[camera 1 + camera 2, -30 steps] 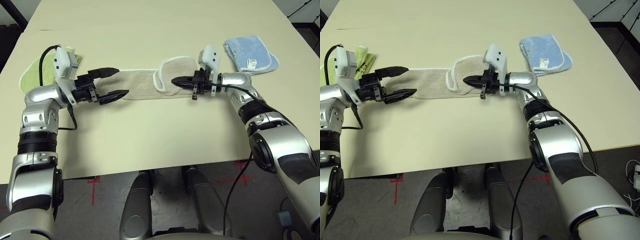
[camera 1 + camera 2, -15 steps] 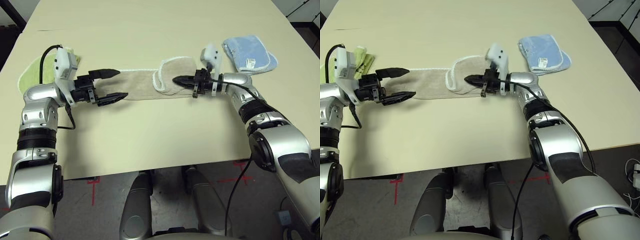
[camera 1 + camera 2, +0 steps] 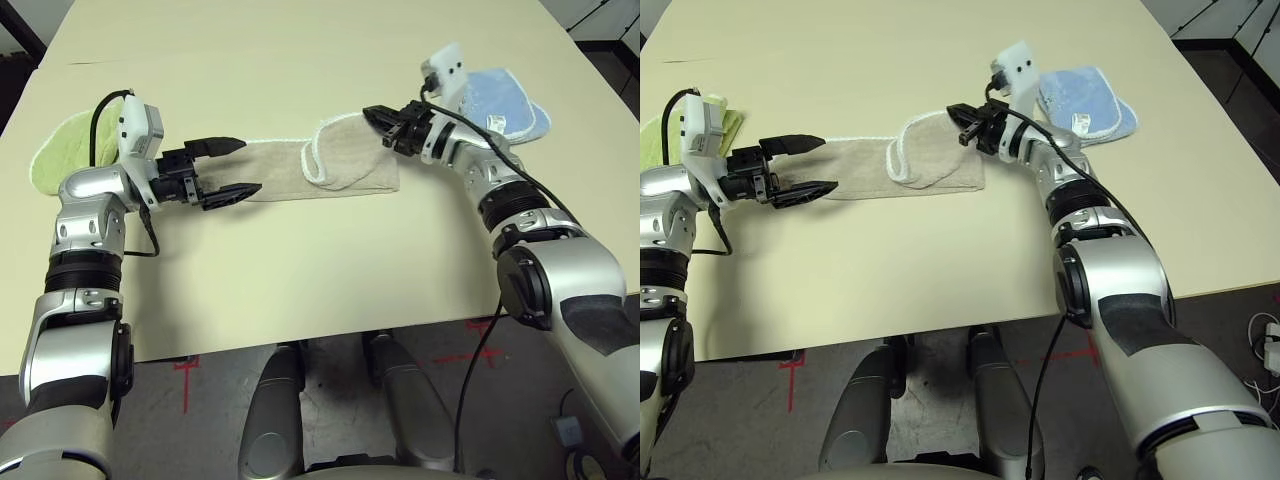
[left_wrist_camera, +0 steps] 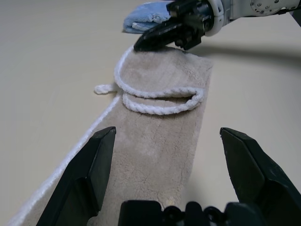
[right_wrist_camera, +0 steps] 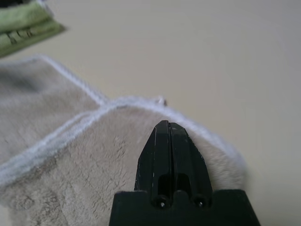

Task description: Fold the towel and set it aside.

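Left eye view, plush beige terry towel [image 3: 330, 167] with white corded piping folded into a long strip mid-table [image 3: 300, 60], left gripper [image 3: 232, 168] spread wide, right gripper [image 3: 373, 116] pinched together, empty.

no text legible — tags too blurred.

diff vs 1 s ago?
The right gripper, shut with nothing between its fingers, swung off the middle of the towel's folded end toward that end's far corner, near the blue towel. The left gripper stayed open over the towel's other end. The towel's fold looks unchanged.
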You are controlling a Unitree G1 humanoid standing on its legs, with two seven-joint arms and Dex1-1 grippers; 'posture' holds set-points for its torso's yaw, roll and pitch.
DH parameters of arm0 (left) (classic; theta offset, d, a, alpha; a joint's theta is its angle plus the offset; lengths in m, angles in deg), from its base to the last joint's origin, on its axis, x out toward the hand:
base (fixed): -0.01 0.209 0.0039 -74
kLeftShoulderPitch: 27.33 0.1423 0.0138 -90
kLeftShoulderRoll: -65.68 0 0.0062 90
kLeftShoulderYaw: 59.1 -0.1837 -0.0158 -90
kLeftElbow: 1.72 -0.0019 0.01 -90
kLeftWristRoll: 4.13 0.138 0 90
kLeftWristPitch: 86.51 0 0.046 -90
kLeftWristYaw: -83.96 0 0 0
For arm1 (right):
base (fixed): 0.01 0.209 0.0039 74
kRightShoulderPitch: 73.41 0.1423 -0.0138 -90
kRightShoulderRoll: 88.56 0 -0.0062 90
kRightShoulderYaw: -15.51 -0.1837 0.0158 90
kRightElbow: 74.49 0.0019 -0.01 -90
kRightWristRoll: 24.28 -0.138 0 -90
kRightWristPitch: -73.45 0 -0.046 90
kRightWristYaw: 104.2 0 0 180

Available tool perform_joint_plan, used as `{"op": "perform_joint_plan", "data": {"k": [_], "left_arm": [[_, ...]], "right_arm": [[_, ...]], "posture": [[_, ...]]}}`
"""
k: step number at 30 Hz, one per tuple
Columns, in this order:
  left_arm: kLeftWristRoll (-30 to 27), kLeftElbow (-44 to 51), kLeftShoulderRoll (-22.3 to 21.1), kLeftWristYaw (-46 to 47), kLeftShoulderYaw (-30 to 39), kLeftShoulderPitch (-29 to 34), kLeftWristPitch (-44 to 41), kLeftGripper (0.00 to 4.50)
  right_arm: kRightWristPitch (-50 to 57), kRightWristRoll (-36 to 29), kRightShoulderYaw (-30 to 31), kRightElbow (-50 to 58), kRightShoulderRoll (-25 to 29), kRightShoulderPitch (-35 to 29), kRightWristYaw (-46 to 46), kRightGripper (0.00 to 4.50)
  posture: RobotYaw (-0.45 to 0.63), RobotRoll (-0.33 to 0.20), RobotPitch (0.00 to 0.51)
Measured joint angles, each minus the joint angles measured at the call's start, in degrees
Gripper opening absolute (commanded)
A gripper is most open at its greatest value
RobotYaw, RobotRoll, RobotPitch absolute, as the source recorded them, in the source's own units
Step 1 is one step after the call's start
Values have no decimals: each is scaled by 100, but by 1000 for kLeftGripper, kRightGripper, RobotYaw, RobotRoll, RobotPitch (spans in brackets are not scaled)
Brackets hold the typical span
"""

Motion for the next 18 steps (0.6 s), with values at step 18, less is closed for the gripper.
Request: {"op": "perform_joint_plan", "data": {"k": [18], "left_arm": [[46, -267, 81, 243, 18, -166, 78, 4500]], "right_arm": [[-594, -775, -583, 790, 737, -329, -1836, 47]], "posture": [[20, 0, 258]]}}
